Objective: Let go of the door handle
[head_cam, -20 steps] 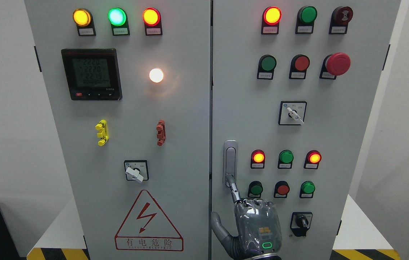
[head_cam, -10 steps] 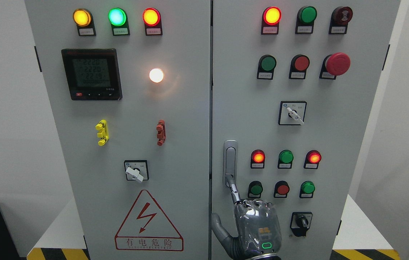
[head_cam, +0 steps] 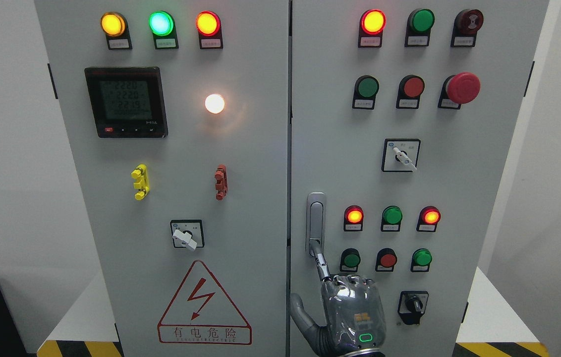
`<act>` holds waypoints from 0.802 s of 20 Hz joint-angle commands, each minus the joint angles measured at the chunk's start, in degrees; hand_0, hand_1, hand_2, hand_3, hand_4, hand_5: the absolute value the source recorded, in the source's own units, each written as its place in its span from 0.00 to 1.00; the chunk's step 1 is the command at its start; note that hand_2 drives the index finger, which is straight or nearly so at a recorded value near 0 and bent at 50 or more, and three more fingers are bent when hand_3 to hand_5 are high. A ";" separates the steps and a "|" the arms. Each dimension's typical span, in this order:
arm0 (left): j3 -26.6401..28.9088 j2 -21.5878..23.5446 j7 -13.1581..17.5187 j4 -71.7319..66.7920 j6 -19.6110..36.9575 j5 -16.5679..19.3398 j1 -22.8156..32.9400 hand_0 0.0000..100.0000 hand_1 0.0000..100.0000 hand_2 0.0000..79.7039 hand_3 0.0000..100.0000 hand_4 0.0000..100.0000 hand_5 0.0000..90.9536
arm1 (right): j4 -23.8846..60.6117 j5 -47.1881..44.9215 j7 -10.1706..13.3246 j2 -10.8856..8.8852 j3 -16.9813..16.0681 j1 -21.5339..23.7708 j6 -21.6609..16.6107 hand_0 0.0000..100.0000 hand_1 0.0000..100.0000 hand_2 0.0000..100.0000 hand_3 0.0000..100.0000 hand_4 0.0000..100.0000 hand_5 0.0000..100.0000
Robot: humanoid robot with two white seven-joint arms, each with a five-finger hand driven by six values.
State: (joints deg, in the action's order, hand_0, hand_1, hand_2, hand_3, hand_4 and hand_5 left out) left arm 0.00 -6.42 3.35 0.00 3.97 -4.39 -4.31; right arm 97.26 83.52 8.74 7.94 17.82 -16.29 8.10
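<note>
Far left: grey cabinet's left door (head_cam: 251, 163), shut, with a lit digital meter (head_cam: 126, 101) up high, a yellow clip (head_cam: 140, 182) and a red clip (head_cam: 220, 182) lower down, and a red warning triangle (head_cam: 203, 307) near the bottom. Right of the centre seam: right door (head_cam: 340, 148), with the door handle (head_cam: 315, 218) upright just beside its left edge, lying flat to the panel. Below it, right hand (head_cam: 352, 310), back toward the camera, rising from the bottom edge. Index finger (head_cam: 321, 260) stretched up, tip touching the handle's lower end; other fingers curled in, thumb out to the left, gripping nothing. Further right: rows of red and green lamps, a selector switch (head_cam: 401, 155), and a red mushroom button (head_cam: 463, 88) at upper right.
</note>
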 commanded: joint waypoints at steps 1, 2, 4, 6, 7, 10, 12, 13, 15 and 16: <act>-1.23 0.00 -0.01 1.14 -0.01 0.00 0.00 0.00 0.00 0.03 0.09 0.01 0.00 | -0.67 -0.02 -0.12 -0.03 -0.33 0.12 -0.02 0.45 0.27 0.01 1.00 0.98 0.95; -1.23 0.00 -0.01 1.14 -0.01 0.00 0.00 0.00 0.00 0.03 0.09 0.01 0.00 | -0.67 -0.02 -0.21 -0.03 -0.33 0.12 -0.02 0.44 0.27 0.01 1.00 0.98 0.95; -1.23 0.00 -0.01 1.14 -0.01 0.00 0.00 0.00 0.00 0.03 0.09 0.01 0.00 | -0.75 -0.02 -0.30 -0.03 -0.33 0.12 -0.02 0.45 0.27 0.01 1.00 0.98 0.95; -1.23 0.00 -0.01 1.14 -0.01 0.00 0.00 0.00 0.00 0.03 0.09 0.01 0.00 | -0.93 -0.02 -1.35 -0.03 -0.42 0.21 -0.02 0.45 0.27 0.02 1.00 0.98 0.95; -1.23 0.00 -0.01 1.14 -0.01 0.00 0.00 0.00 0.00 0.03 0.09 0.01 0.00 | -1.02 -0.02 -1.53 -0.03 -0.42 0.21 -0.02 0.45 0.28 0.02 1.00 0.98 0.95; -1.23 0.00 -0.01 1.14 -0.01 0.00 0.00 0.00 0.00 0.03 0.09 0.01 0.00 | -0.93 -0.02 -1.53 -0.03 -0.60 0.30 -0.02 0.44 0.28 0.02 1.00 0.98 0.95; -1.23 0.00 -0.01 1.14 -0.01 0.00 0.00 0.00 0.00 0.03 0.09 0.01 0.00 | -1.02 -0.02 -1.53 -0.03 -0.69 0.39 -0.02 0.43 0.28 0.02 1.00 0.98 0.95; -1.23 0.00 -0.01 1.14 -0.01 0.00 0.00 0.00 0.00 0.03 0.09 0.01 0.00 | -1.02 -0.02 -1.53 -0.03 -0.69 0.39 -0.02 0.43 0.28 0.02 1.00 0.98 0.95; -1.23 0.00 -0.01 1.14 -0.01 0.00 0.00 0.00 0.00 0.03 0.09 0.01 0.00 | -1.02 -0.02 -1.53 -0.03 -0.77 0.47 -0.02 0.43 0.28 0.02 1.00 0.98 0.95; -1.23 0.00 -0.01 1.14 -0.01 0.00 0.00 0.00 0.00 0.03 0.09 0.01 0.00 | -1.02 -0.02 -1.53 -0.03 -0.77 0.56 -0.02 0.43 0.28 0.02 1.00 0.98 0.95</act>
State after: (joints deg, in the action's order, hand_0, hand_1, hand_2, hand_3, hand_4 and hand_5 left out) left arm 0.00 -6.42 3.35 0.00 3.97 -4.39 -4.31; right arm 97.38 83.50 7.28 7.92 17.43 -15.96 8.01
